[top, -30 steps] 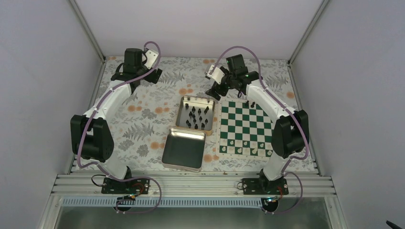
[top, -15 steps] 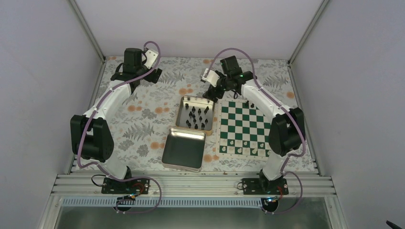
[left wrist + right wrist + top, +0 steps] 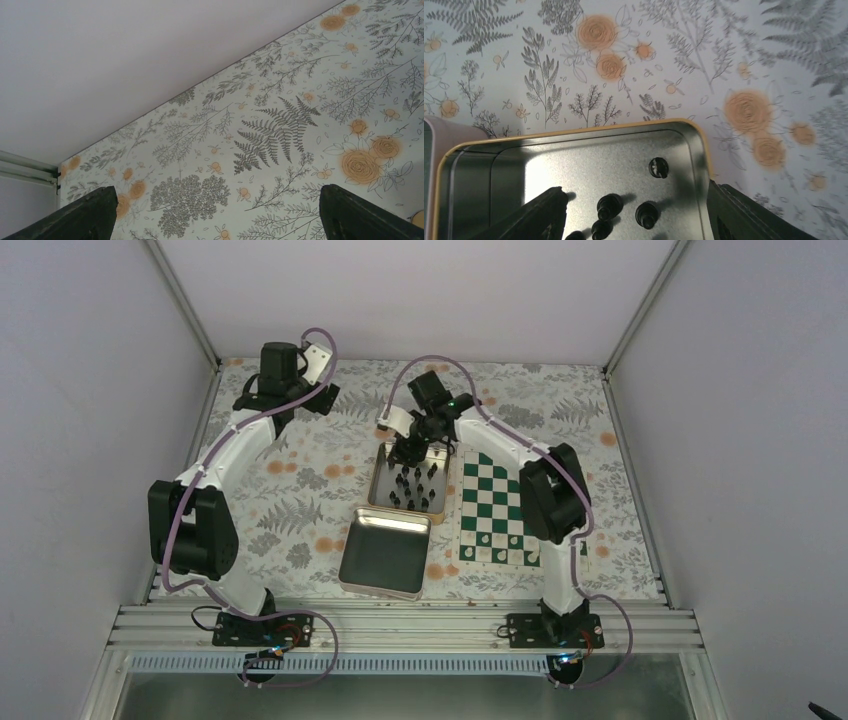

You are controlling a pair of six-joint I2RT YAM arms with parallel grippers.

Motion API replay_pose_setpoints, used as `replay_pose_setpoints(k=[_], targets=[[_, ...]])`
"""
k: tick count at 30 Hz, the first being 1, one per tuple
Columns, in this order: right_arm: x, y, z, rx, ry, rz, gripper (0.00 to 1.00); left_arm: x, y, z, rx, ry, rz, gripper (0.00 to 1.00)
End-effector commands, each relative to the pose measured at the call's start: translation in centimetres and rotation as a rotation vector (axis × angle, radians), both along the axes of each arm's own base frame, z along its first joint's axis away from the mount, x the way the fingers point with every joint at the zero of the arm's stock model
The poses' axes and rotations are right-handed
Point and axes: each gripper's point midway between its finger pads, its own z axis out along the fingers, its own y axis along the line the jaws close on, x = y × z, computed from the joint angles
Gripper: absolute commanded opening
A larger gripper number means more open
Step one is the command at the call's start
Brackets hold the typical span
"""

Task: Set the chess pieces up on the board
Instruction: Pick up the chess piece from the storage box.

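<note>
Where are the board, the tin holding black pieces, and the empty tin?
board (image 3: 492, 502), top view, on a bare middle square.
tin with pieces (image 3: 379, 478), top view, on its left wall.
empty tin (image 3: 385, 555), top view, on its bare floor.

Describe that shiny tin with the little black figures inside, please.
The tin is a shallow rectangular box of shiny silvery metal with rounded corners and a golden rim. It lies open and flat on the flowered tablecloth, just left of the chessboard. Several small black pieces stand on its floor. The right hand hangs open over its far end, apparently not touching it.
</note>
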Motion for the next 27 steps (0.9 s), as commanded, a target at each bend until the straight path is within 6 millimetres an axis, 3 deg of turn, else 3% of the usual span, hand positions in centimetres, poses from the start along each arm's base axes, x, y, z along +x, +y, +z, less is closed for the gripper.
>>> replay_pose_setpoints(k=[1, 11, 27], targets=[[-0.1, 1.2, -0.9, -0.002, 0.009, 0.027, 0.72, -0.3, 0.4, 1.2, 0.008, -0.043, 0.001, 1.00], [1.3, 1.8, -3.5, -0.054, -0.030, 0.016, 0.72, -0.5, 0.5, 1.0, 0.011, -0.048, 0.005, 1.00], [2.2, 2.9, -6.0, -0.098, -0.030, 0.022, 0.60, -0.8, 0.8, 0.5, 0.014, -0.048, 0.006, 1.00]])
